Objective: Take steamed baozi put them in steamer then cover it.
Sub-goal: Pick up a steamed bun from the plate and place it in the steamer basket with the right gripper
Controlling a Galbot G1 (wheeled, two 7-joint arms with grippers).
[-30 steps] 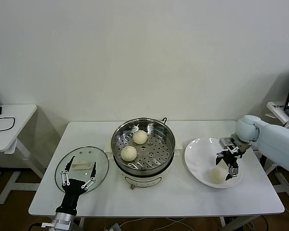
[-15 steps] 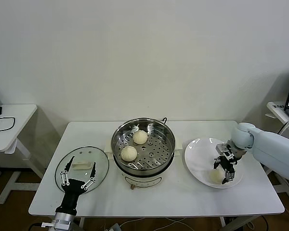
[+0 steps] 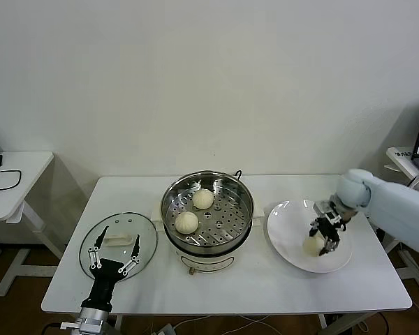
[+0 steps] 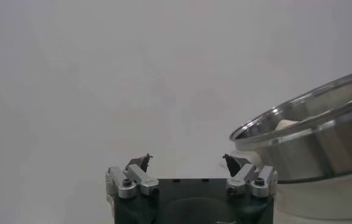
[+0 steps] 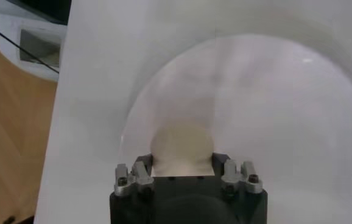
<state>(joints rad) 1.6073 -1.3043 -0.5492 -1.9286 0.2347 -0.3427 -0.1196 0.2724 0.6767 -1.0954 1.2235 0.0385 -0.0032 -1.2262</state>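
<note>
Right hand (image 3: pixel 320 238) closed around smooth round baozi (image 3: pixel 311 245) on glossy white plate (image 3: pixel 286 230), left hand (image 3: pixel 114 257) spread, empty.

Plain white wall (image 3: pixel 209 77) — white side table (image 3: pixel 17 183) left, wooden floor (image 5: pixel 11 140).

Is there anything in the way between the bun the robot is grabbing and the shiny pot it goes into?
Nothing visible blocks it. The right gripper holds the bun over the plate, and the steamer beside it is open. Only bare table lies between. The cover rests far off, by the left gripper.
</note>
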